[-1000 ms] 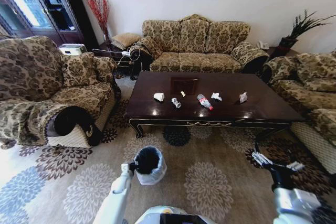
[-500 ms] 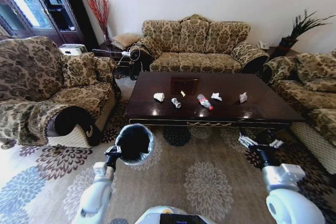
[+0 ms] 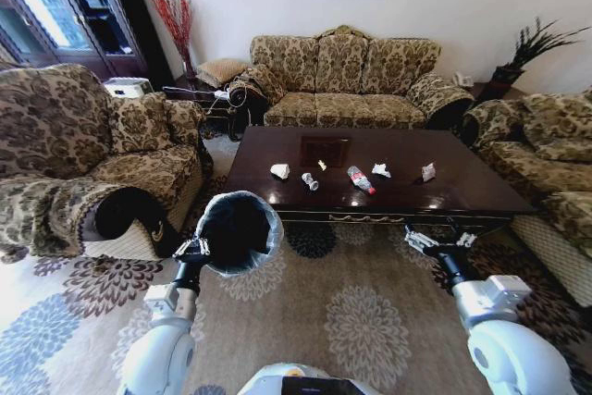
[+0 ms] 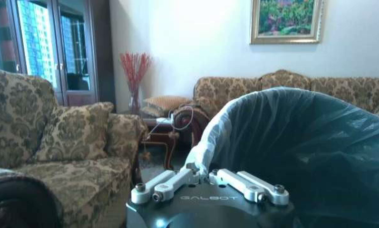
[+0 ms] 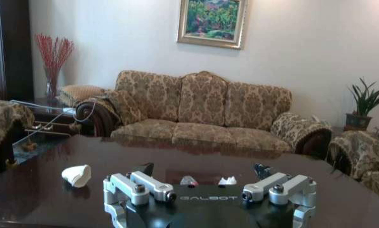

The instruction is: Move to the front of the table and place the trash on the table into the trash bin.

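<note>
My left gripper [image 3: 192,249] is shut on the rim of the trash bin [image 3: 272,232], a round bin with a clear, whitish bag, held up over the carpet short of the table's front left corner. In the left wrist view the fingers [image 4: 176,179] pinch the pale plastic rim of the bin [image 4: 291,142]. The dark glossy table [image 3: 462,187] carries the trash: a white paper wad [image 3: 280,171], a smaller wad [image 3: 311,181], a clear bottle [image 3: 361,179] with a red label, another white wad [image 3: 381,170] and a wrapper [image 3: 428,171]. My right gripper [image 3: 437,240] is open before the table's front edge [image 5: 43,202], with nothing in it.
Patterned sofas stand on the left [image 3: 83,154], behind the table [image 3: 347,80] and on the right [image 3: 546,154]. A small side table [image 3: 208,99] sits at the back left. Flowered carpet [image 3: 351,312] lies between me and the table.
Both arms have risen and reached forward. The left one has lifted the trash bin from low near the floor to level with the table's front edge. The right gripper has neared the table.
</note>
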You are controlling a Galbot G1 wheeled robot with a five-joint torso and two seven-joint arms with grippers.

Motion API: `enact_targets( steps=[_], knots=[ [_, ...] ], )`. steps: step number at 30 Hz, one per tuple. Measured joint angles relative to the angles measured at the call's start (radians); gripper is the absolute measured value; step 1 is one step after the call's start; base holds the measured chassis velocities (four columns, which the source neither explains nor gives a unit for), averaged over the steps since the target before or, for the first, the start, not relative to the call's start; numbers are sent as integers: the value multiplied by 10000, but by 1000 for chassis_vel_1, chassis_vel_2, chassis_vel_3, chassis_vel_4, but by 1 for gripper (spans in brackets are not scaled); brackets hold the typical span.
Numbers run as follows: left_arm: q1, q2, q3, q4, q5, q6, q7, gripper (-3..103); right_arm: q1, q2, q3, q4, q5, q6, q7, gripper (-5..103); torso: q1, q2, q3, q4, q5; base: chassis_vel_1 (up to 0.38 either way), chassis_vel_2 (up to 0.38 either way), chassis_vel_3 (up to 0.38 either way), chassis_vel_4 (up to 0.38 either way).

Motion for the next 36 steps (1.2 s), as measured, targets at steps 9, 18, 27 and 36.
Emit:
enact_targets(
  steps=[9,18,27,36],
  knots=[
    [-67,-17,9,-1,-16,-32,-1,3,36,130,-116,-6,-116,67,-12,100,-2,1,-1,0,-1,-92,93,95,-86],
    [-187,-7,32,159,-40,-34,3,3,191,288,-305,-186,-318,150,5,100,7,-3,3,0,-1,-243,244,238,-248],
    [-255,-31,25,269,-81,-35,-31,3,451,267,-593,-411,-516,149,1,100,8,-4,4,1,-2,-270,267,264,-265],
    [-255,-32,24,281,-89,-45,-44,3,469,261,-612,-423,-538,134,7,100,3,-3,2,1,0,-205,199,214,-205]
  ],
)
